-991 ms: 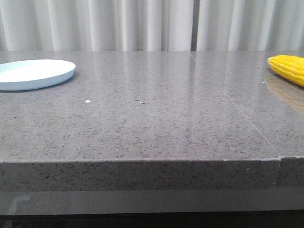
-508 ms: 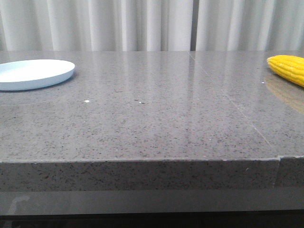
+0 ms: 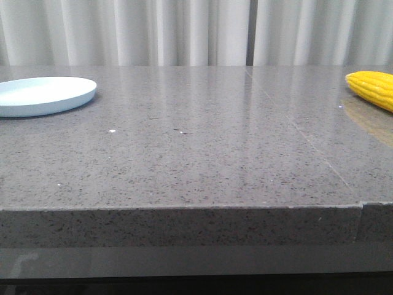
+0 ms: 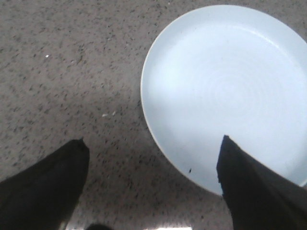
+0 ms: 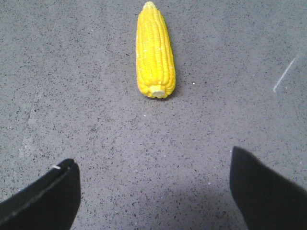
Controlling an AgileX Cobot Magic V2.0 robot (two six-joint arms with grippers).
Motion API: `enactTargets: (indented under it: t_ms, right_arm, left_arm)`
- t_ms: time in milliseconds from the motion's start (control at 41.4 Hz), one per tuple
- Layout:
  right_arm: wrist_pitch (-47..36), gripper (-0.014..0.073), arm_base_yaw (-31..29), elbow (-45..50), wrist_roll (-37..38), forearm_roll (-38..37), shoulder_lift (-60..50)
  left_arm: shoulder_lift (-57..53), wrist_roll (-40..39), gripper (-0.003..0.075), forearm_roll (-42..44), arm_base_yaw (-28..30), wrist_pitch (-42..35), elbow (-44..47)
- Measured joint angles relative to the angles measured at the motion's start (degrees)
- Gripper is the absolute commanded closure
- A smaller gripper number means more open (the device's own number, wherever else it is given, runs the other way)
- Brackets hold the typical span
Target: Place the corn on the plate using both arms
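The yellow corn [image 3: 373,88] lies on the grey table at the far right edge of the front view, cut off by the frame. In the right wrist view the corn [image 5: 155,51] lies with its pale stub end toward my right gripper [image 5: 152,158], which is open and empty, well short of it. The pale blue plate [image 3: 43,95] sits empty at the far left. In the left wrist view the plate [image 4: 225,86] lies ahead of my open, empty left gripper [image 4: 152,143], one finger over the plate's rim. Neither arm shows in the front view.
The grey speckled stone table [image 3: 196,153] has a front edge close to the camera and a seam running back on the right. White curtains [image 3: 184,31] hang behind the table.
The plate sits in the same place in the front view as a second ago, and the corn likewise.
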Motion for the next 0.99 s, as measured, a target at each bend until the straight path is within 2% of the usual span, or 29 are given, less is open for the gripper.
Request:
enactTargets:
  t_ms: [290,556,629,822,991]
  right_arm:
    - [0.0,-0.0061,0.0,0.0,0.0,0.0,0.0]
    - [0.0,-0.0061,0.0,0.0,0.0,0.0,0.0]
    - [0.0,-0.0061,0.0,0.0,0.0,0.0,0.0]
    - [0.0,-0.0061,0.0,0.0,0.0,0.0,0.0]
    - [0.0,-0.0061,0.0,0.0,0.0,0.0,0.0]
  left_arm:
    - [12.82,0.8,0.0295,-1.12,-1.24,-0.22,-9.24]
    - [19.03,0.91,0.0353,-1.34,-1.63,-0.33,-12.67]
    - [19.65,0.91,0.0426,-1.34,-1.63,0.02,-12.78]
    - [19.87,1.03,0.0727,-1.34,-1.63,0.58,-12.91]
    - [19.87,1.03,0.074,-1.87,-1.63,1.03,-13.03]
